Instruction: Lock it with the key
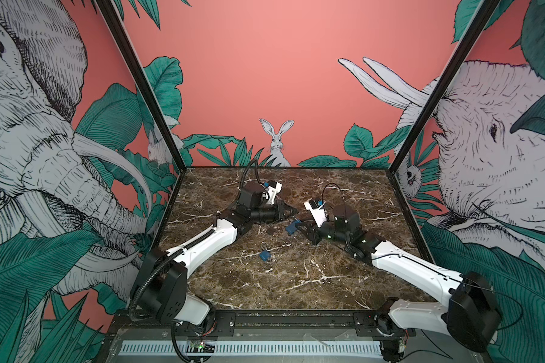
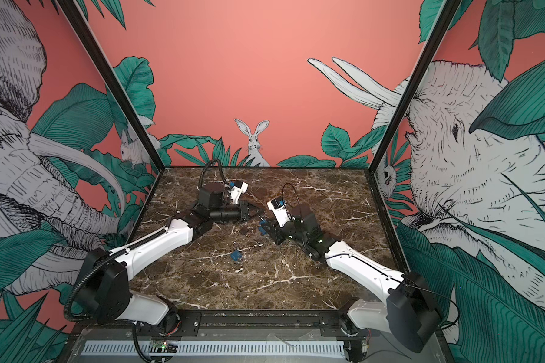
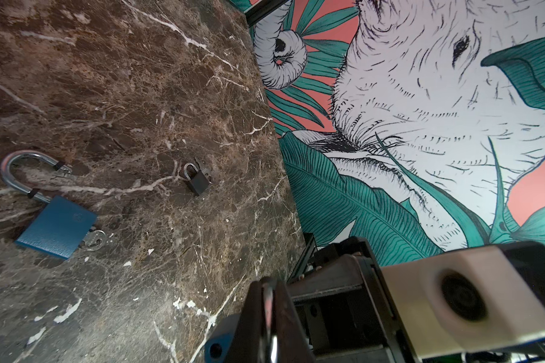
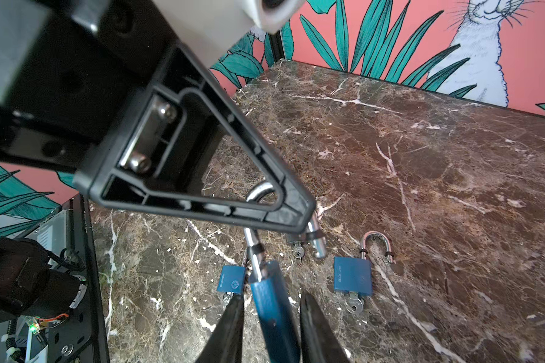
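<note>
A blue padlock (image 4: 272, 311) hangs above the table with its shackle (image 4: 316, 243) open. My left gripper (image 3: 269, 290) is shut on the shackle's curve, which shows as bright metal between its fingers. My right gripper (image 4: 271, 300) has a finger on each side of the blue body, with narrow gaps still showing. In both top views the two grippers meet mid-table at this padlock (image 1: 291, 227) (image 2: 261, 228). No key shows on the held padlock. A silver key (image 4: 354, 303) sits in another blue padlock (image 4: 353, 276) lying on the marble.
A blue padlock (image 1: 266, 255) (image 3: 57, 226) with an open shackle and a key (image 3: 93, 240) lies nearer the front. A small dark padlock (image 1: 270, 231) (image 3: 199, 180) and a smaller blue one (image 4: 232, 279) lie close by. Printed walls enclose the marble table (image 1: 296, 283).
</note>
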Tool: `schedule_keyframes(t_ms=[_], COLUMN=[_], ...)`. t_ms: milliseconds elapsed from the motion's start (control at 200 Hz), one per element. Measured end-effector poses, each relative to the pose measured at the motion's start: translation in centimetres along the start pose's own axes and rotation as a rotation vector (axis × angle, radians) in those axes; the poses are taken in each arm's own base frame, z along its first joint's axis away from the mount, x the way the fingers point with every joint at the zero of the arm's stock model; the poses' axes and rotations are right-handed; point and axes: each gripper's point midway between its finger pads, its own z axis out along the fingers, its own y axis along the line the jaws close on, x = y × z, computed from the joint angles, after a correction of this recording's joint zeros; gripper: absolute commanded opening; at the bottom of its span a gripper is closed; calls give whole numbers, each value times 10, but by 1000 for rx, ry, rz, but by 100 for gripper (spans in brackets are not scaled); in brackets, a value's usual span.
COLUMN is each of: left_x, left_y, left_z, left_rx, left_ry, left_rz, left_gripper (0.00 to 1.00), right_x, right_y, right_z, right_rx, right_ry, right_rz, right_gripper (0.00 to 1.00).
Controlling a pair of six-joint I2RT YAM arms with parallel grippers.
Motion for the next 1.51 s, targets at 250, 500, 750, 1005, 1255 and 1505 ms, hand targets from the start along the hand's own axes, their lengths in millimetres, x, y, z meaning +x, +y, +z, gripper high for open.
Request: schedule_keyframes(t_ms=[250, 500, 750, 1005, 1255, 1505], left_x=[-3, -2, -2, -32, -34, -12], left_y=[-6, -7, -7, -22, -31, -23], left_z=[-2, -2, -4, -34, -42, -19], left_rx=[10, 12, -1, -146, -156, -58], left_ry=[-8, 0, -3, -90, -74, 68], left_rz=[10, 6, 14, 211, 368, 356], left_gripper=[0, 0, 16, 41, 32, 30], right_x=[1, 1, 1, -3, 15, 19], right_y=[-1, 4, 6, 11, 25, 34], right_z=[2, 2, 0, -9, -20, -25], right_rx=[1, -21, -29, -39, -103, -143], right_ry=[6, 11, 37, 121, 226, 262], right_rz=[-9, -38, -30, -5, 29, 49], right_gripper=[24, 0, 0, 0, 0, 0])
